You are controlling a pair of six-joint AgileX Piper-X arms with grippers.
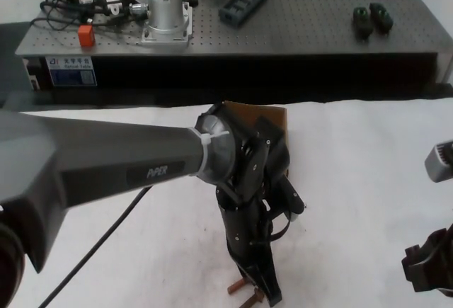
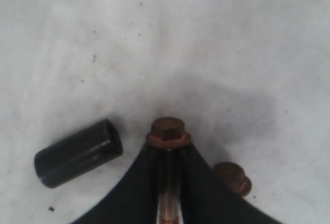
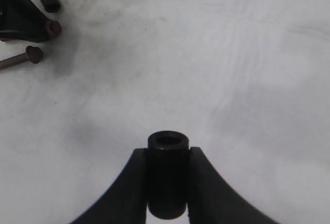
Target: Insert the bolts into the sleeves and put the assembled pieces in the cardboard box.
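Note:
My left gripper (image 2: 167, 151) is shut on a copper bolt (image 2: 167, 131), with the hex head sticking out past the fingertips just above the white cloth. A black sleeve (image 2: 77, 153) lies on the cloth beside it, and a second bolt (image 2: 233, 177) lies on the other side. In the high view the left gripper (image 1: 262, 288) points down near the front edge, with a loose bolt (image 1: 237, 287) beside it. My right gripper (image 3: 167, 157) is shut on another black sleeve (image 3: 167, 175), its bore facing outward. The cardboard box (image 1: 272, 118) stands behind the left arm.
White cloth (image 1: 354, 166) covers the work area. Behind it stands a perforated metal bench (image 1: 311, 25) with a metal post (image 1: 164, 3), a black tray (image 1: 243, 1), an orange block (image 1: 85, 35) and cables. The right arm (image 1: 428, 258) sits at the right edge.

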